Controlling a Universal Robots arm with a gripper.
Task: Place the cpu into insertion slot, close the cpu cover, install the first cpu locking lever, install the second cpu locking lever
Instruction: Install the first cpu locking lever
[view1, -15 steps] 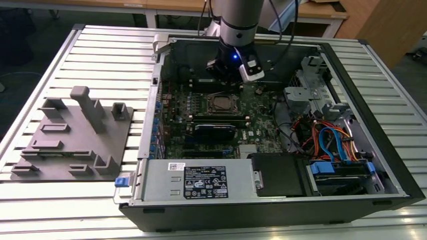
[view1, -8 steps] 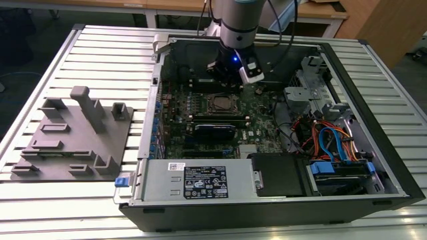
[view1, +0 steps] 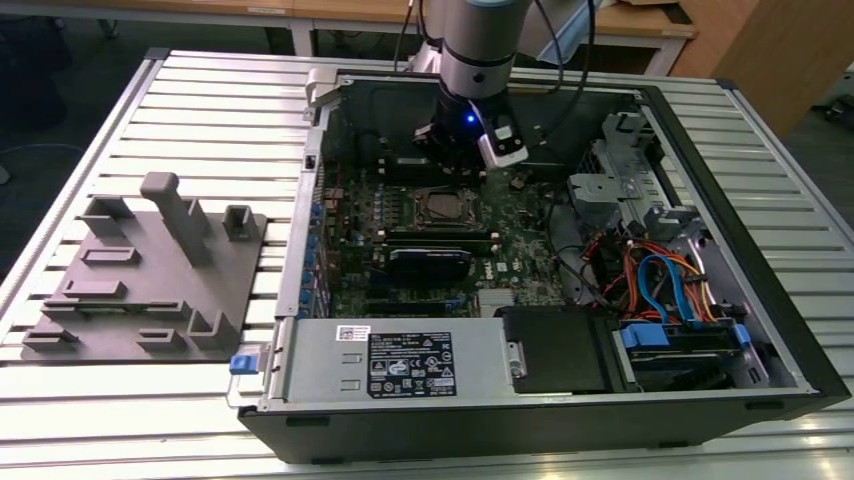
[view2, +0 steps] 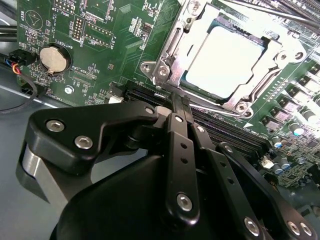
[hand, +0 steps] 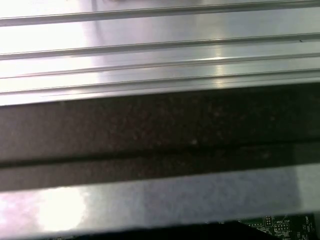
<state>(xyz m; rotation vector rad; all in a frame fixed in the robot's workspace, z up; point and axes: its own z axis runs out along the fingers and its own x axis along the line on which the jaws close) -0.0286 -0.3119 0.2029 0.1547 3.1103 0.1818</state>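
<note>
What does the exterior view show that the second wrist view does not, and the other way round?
Exterior view adds: the arm, the whole case, a grey fixture at the exterior view's left, the slatted table. Second wrist view adds: the gripper shut, a coin battery, the cover lying down around the cpu. Both: the green board and the cpu seated in the slot.

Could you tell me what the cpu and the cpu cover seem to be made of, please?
The cpu top looks like smooth satin metal, since it glares bright. The cpu cover looks like stamped sheet metal, silvery and glossy, with bent edges. I cannot tell which metal.
</note>
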